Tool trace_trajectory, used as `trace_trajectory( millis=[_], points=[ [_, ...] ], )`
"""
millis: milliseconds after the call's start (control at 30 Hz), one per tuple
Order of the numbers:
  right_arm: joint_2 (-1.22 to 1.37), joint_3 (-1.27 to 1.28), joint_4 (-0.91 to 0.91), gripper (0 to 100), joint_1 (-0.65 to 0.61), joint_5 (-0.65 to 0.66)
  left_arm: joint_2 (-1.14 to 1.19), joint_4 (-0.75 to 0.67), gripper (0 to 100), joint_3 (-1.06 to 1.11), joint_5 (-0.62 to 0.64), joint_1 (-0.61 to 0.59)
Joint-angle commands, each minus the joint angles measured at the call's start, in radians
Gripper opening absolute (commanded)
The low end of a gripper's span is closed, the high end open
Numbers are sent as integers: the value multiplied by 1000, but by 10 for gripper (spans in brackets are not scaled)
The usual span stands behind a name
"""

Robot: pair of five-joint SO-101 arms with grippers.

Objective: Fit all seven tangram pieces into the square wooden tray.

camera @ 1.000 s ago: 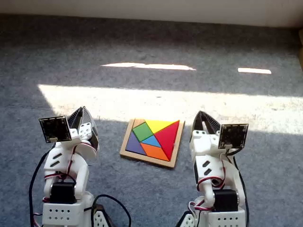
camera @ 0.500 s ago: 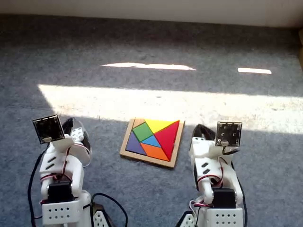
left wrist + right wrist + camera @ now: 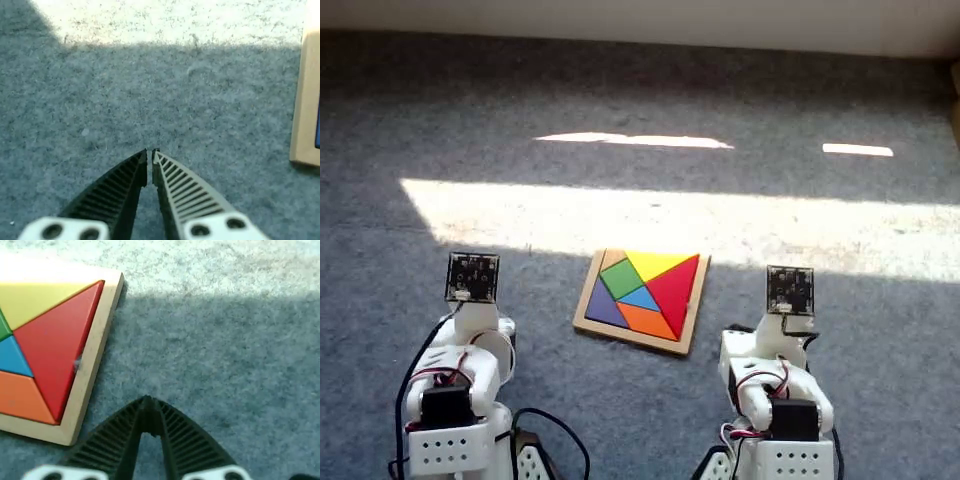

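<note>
Off the left side of the square wooden tray [image 3: 587, 292], I see the left gripper [image 3: 149, 152] with its jaws pressed together on nothing, tips over grey carpet [image 3: 150, 90]. Off the tray's right side, the right gripper [image 3: 148, 400] is likewise closed and empty, near the corner by the red triangle [image 3: 50, 340]. All seven tangram pieces [image 3: 645, 297] sit inside the tray, filling it.

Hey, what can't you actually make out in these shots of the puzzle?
Left wrist view: the picture's edge cuts off the tray, leaving one rim strip.
Right wrist view: the edge cuts off part of the tray.
High view: the corner piece at the tray's far left is too small to tell its colour.
</note>
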Motion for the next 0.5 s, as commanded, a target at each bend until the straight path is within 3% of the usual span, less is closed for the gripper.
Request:
trace_trajectory(
  millis=[0,200,467],
  points=[
    [-4,147,38,6,38,8,-38,138,43,19,-12,-16],
    [-4,147,44,6,188,3,-38,147,43,19,-9,-16],
    [-4,147,42,6,197,3,-38,147,43,19,-11,-16]
  ],
)
